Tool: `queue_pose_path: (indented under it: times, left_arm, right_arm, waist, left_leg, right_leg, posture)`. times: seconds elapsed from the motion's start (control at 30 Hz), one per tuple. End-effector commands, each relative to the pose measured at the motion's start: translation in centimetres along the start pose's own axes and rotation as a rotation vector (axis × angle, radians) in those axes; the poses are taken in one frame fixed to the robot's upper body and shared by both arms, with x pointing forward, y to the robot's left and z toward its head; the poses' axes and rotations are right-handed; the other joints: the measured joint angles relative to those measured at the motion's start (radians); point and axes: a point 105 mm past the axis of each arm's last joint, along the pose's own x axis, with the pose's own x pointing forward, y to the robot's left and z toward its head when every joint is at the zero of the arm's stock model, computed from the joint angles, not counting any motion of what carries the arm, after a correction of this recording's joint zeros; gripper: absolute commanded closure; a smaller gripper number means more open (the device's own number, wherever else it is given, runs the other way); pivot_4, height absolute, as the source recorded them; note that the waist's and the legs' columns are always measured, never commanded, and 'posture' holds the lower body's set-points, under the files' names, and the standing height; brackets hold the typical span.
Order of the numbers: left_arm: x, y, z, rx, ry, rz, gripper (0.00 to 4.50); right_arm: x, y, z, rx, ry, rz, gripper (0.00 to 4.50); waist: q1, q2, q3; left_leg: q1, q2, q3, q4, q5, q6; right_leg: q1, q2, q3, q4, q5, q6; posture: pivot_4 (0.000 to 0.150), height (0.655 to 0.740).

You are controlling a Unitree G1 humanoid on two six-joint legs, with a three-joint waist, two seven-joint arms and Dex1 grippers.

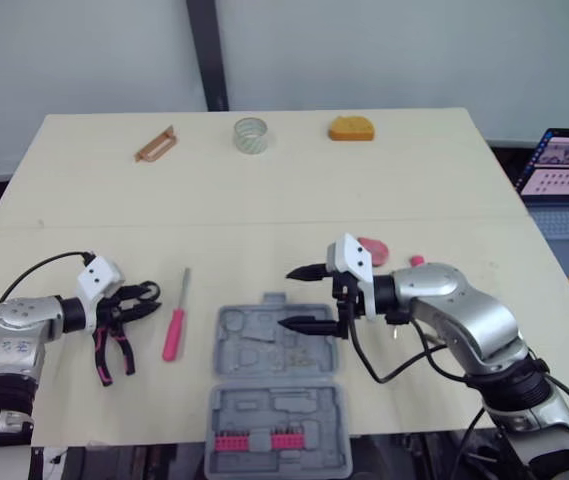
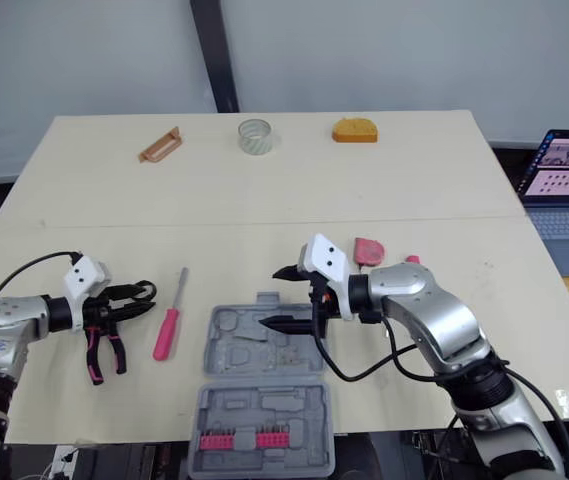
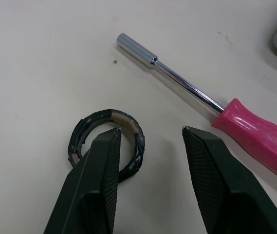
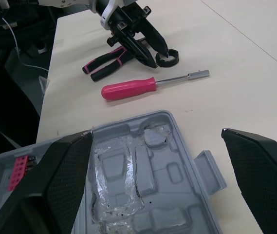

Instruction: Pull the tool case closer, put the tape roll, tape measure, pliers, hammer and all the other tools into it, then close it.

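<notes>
Evidently the step in hand is the pickup near the front-left corner of the pale tabletop (image 1: 264,190). There the left gripper (image 1: 150,301) hangs with its jaws parted and empty over the small black ring-shaped tape roll (image 3: 136,139). One finger is above the ring's hole and the other is outside its wall. To do this well, it should drop straight down and pinch that wall, not the whole ring. It should also stay off the black-and-pink-handled pliers (image 4: 104,67) just beside the roll and the pink-handled screwdriver with a chrome shaft (image 1: 172,335) next along. The open grey plastic tool case (image 1: 264,350) already sits at the front edge, mid-table. The right gripper (image 1: 286,297) hovers over its far half, jaws spread wide and holding nothing. It would do best to move aside, so the roll can be carried in unobstructed.
</notes>
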Motion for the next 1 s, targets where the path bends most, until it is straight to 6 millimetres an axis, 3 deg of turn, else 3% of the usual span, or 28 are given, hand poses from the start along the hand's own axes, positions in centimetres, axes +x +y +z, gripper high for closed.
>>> queue_pose_path:
  times: [0.03, 0.8, 0.9, 1.0]
  left_arm:
    - [0.0, 0.26, 0.45, 0.025, -0.004, 0.008, 2.32]
    - [0.63, 0.26, 0.58, 0.011, -0.004, 0.01, 2.32]
    - [0.7, 0.32, 0.63, 0.01, -0.006, 0.011, 3.16]
    - [0.73, 0.31, 0.67, 0.009, -0.007, 0.011, 4.45]
  right_arm:
    - [-0.12, 0.36, 0.99, -0.037, -0.028, -0.002, 0.0]
    - [-0.28, 0.36, 0.93, -0.023, -0.035, -0.005, 0.0]
    - [-0.27, 0.4, 0.92, -0.021, -0.037, -0.004, 0.0]
    - [-0.29, 0.45, 0.9, -0.021, -0.036, -0.002, 0.0]
  waist:
    - [0.001, 0.0, 0.0]
    - [0.002, 0.0, 0.0]
    - [0.002, 0.0, 0.0]
    - [0.002, 0.0, 0.0]
  left_leg:
    - [0.0, 0.0, 0.0, 0.0, 0.0, 0.0]
    - [0.0, 0.003, 0.002, 0.0, 0.0, 0.0]
    - [0.0, 0.003, 0.002, 0.0, 0.0, 0.0]
    - [0.0, 0.003, 0.002, 0.0, 0.0, 0.0]
  right_leg:
    - [0.0, 0.0, 0.0, 0.0, 0.0, 0.0]
    - [-0.001, 0.0, -0.007, 0.0, 0.002, -0.003]
    - [-0.001, 0.0, -0.007, 0.0, 0.002, -0.003]
    - [-0.001, 0.0, -0.008, 0.0, 0.002, -0.003]
  posture:
    - [0.15, 0.74]
    - [0.15, 0.74]
    - [0.15, 0.74]
    - [0.15, 0.74]
